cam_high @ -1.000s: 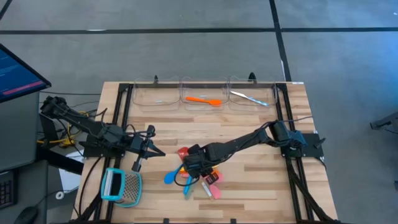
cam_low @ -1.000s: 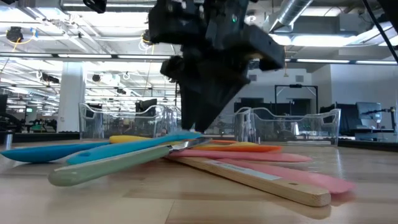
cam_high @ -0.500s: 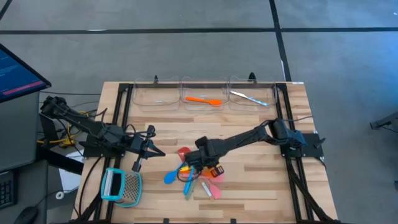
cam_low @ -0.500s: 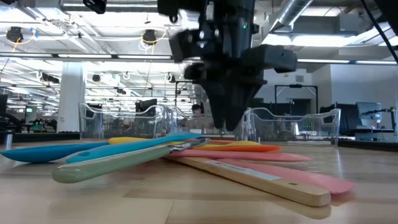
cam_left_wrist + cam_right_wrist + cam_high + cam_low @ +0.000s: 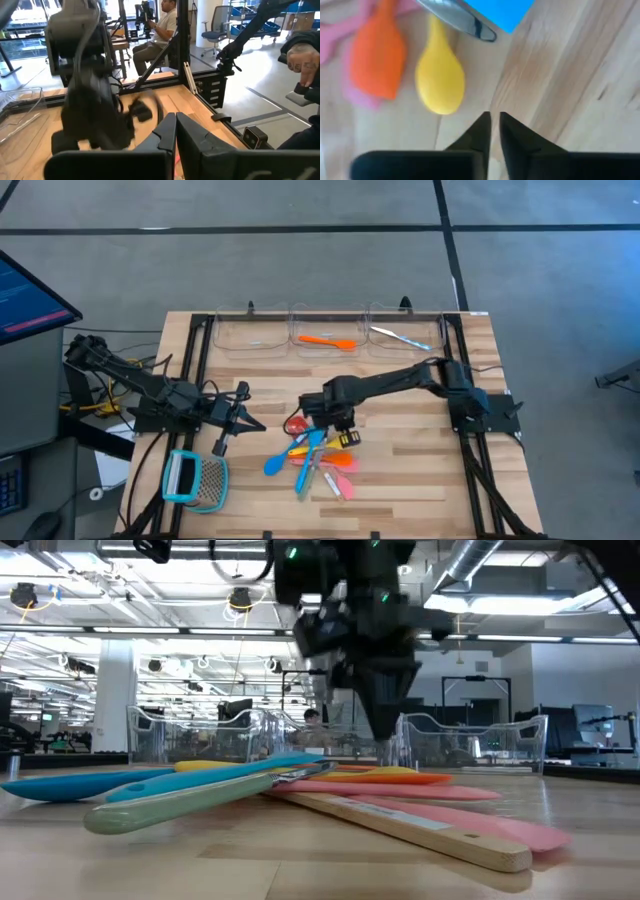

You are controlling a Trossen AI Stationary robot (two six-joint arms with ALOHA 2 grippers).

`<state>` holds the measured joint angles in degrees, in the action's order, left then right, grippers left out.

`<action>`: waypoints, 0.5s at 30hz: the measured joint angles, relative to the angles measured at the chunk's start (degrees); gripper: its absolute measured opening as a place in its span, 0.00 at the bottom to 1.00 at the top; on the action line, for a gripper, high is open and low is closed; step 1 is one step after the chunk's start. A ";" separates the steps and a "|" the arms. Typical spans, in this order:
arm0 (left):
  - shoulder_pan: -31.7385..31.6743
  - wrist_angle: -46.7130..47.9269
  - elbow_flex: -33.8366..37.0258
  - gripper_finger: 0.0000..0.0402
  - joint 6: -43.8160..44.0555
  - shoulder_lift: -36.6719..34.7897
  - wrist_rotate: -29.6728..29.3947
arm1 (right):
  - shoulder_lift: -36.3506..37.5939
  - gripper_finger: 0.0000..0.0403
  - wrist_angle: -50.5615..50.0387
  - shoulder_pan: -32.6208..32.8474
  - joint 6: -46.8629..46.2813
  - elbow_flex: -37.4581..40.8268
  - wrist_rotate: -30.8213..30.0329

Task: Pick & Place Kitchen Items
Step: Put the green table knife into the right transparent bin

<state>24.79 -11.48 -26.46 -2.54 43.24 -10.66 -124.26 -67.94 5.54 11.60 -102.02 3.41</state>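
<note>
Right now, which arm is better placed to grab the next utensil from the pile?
Right. The right gripper hangs at the top of the utensil pile, its fingers nearly together and empty, the yellow spoon just ahead. The left gripper sits shut, off to the pile's left.

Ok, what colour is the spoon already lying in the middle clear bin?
Orange; the spoon shows best in the high view.

The high view looks down at a slant on the whole table (image 5: 400, 470) from well above. The low view sits at tabletop height, very near the utensil pile (image 5: 300, 790), facing the far bins (image 5: 470, 740). Both share that pile. Each wrist view looks past its own fingers.
</note>
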 joint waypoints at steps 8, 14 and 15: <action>-0.01 0.16 -0.01 0.01 -0.05 -0.02 -0.01 | 16.67 0.02 27.72 -0.45 -7.07 26.01 6.39; 0.00 0.07 -0.02 0.01 -0.07 -0.02 -0.02 | 27.21 0.01 53.72 -2.17 -21.37 43.49 9.35; -0.01 0.08 -0.02 0.01 -0.07 -0.02 -0.01 | 28.18 0.01 57.06 -2.84 -24.03 45.50 11.39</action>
<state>24.78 -11.41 -26.48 -2.61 43.22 -10.67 -96.08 -10.88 2.71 -12.42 -56.52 14.79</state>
